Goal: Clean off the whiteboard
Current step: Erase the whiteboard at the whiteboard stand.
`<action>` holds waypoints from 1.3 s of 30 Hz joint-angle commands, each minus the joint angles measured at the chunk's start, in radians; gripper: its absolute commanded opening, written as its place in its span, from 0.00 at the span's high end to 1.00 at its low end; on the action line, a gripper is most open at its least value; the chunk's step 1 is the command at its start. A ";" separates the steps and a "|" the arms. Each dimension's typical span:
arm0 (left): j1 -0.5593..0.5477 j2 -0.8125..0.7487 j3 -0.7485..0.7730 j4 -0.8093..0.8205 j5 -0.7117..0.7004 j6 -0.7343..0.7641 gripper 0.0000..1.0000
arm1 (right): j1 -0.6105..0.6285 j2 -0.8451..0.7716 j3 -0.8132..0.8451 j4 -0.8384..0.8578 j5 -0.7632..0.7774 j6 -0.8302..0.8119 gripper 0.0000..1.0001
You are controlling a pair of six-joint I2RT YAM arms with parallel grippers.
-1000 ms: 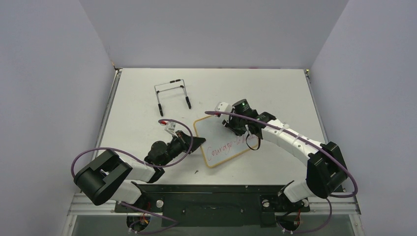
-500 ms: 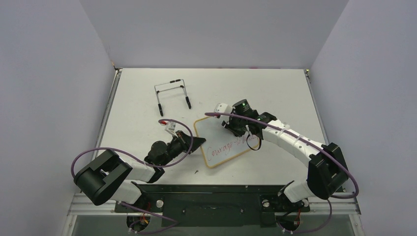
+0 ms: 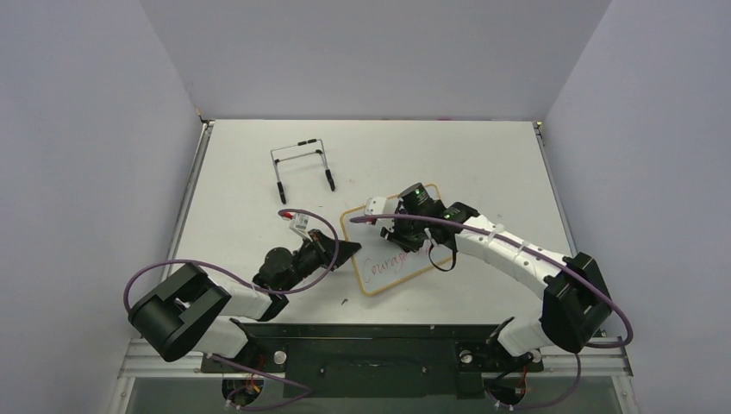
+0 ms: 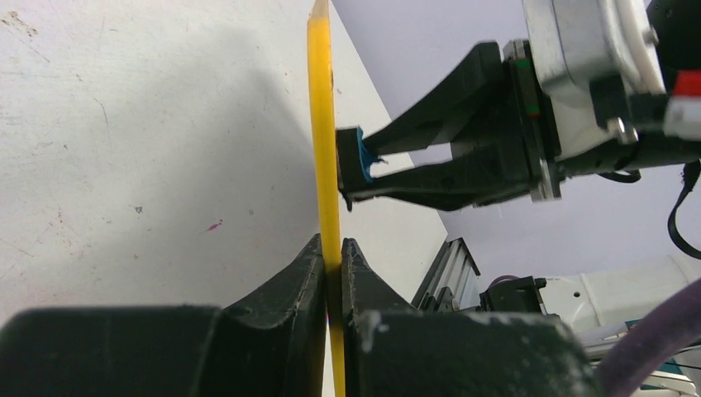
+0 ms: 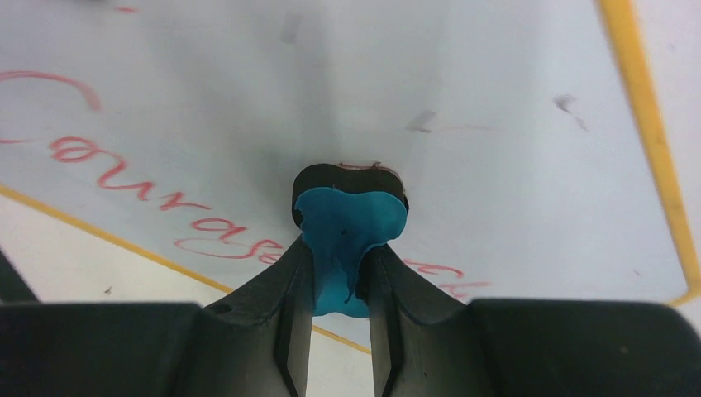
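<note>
Gripping whiteboard point(image 4: 324, 124) edge: left end effector point(image 4: 331, 252)

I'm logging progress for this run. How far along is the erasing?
Looks done: the upper part of the whiteboard reads blank, bar faint smudges. In hand: the left claw pinches the board's yellow frame, and the right claw presses a blue eraser onto the board. Left: the red writing along the lower edge.
</note>
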 commanded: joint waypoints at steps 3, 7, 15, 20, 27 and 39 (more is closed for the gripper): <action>-0.022 -0.035 0.035 0.144 0.048 0.013 1.00 | -0.142 -0.034 -0.006 0.148 0.158 0.137 1.00; -0.023 -0.026 0.043 0.150 0.056 0.010 1.00 | -0.155 -0.046 -0.011 0.128 0.079 0.132 1.00; -0.027 -0.056 0.041 0.109 0.046 0.022 1.00 | 0.001 -0.057 0.032 0.019 -0.125 0.049 1.00; -0.036 -0.042 0.061 0.097 0.044 0.027 1.00 | 0.030 -0.061 0.030 0.061 -0.047 0.069 1.00; -0.050 -0.002 0.090 0.103 0.056 0.029 1.00 | -0.102 -0.048 0.010 0.160 0.139 0.193 1.00; -0.064 -0.012 0.082 0.101 0.044 0.035 1.00 | 0.067 -0.050 0.045 -0.004 -0.166 0.028 1.00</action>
